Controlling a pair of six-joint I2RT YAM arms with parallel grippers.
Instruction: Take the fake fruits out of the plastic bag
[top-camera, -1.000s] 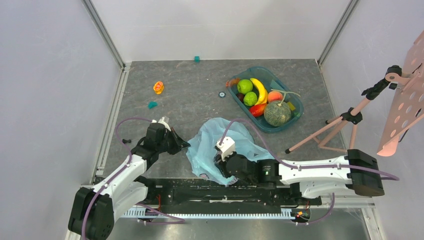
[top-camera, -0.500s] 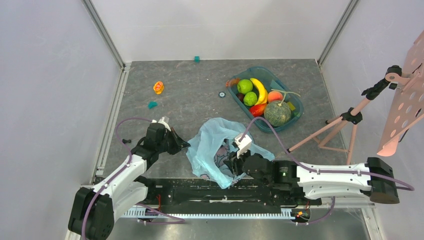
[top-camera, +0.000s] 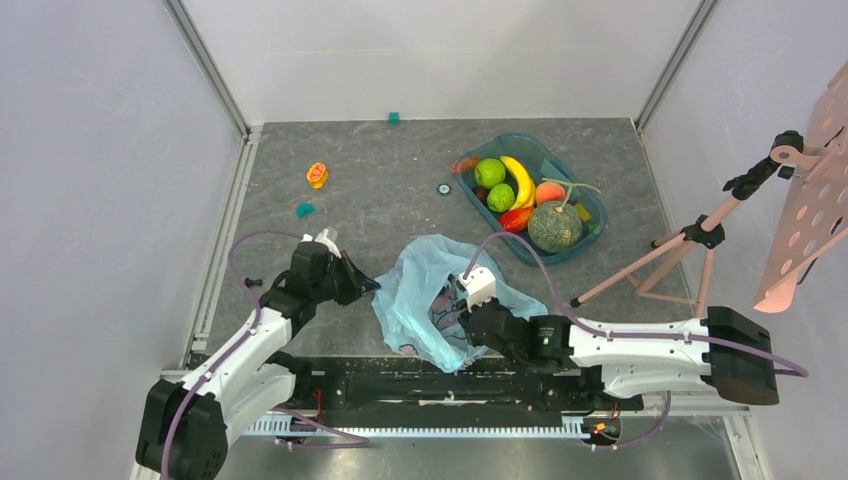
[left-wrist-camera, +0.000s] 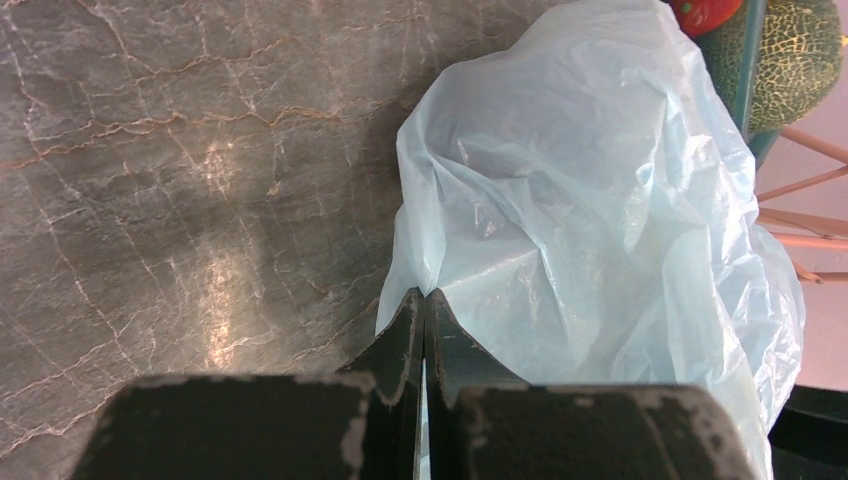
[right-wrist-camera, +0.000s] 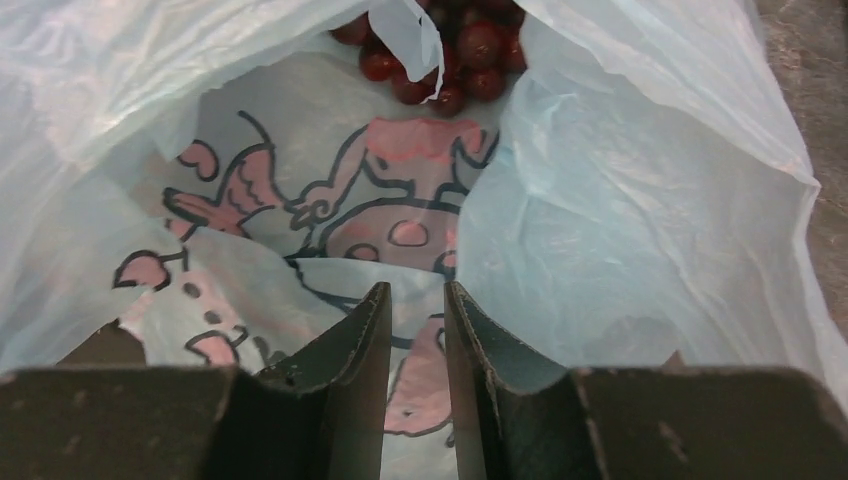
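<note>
Top external view: the bag (top-camera: 418, 292) lies crumpled on the grey surface (top-camera: 385, 190), near the arm bases and between the two arms, its mouth turned toward the right arm. The left fingers (left-wrist-camera: 405, 345) are pressed together at the bag's left edge, with a sliver of the pale film caught between them; the left wrist view shows the plastic rising in a puffed heap just past their tips. The right fingers (right-wrist-camera: 365, 345) reach into the bag's mouth, standing slightly apart with a narrow gap and nothing gripped between them; through that gap shows the inner wall of the bag with its pink cartoon print (right-wrist-camera: 400, 215). At the far end of the bag's inside, beyond the print, sits the grape bunch (right-wrist-camera: 455, 55), dark red-purple, partly covered by a loose flap of film. The other fruits are outside the bag, in the teal tray (top-camera: 598, 207) at the back right of the surface, close beside the bag: the melon (top-camera: 555, 227) at the tray's near corner, the apple (top-camera: 489, 172) at its far left, the peach (top-camera: 548, 192) just behind the melon, with a banana (top-camera: 519, 180) and a red mango (top-camera: 515, 220) among them. A second green fruit (top-camera: 500, 197) lies just beside the apple.
</note>
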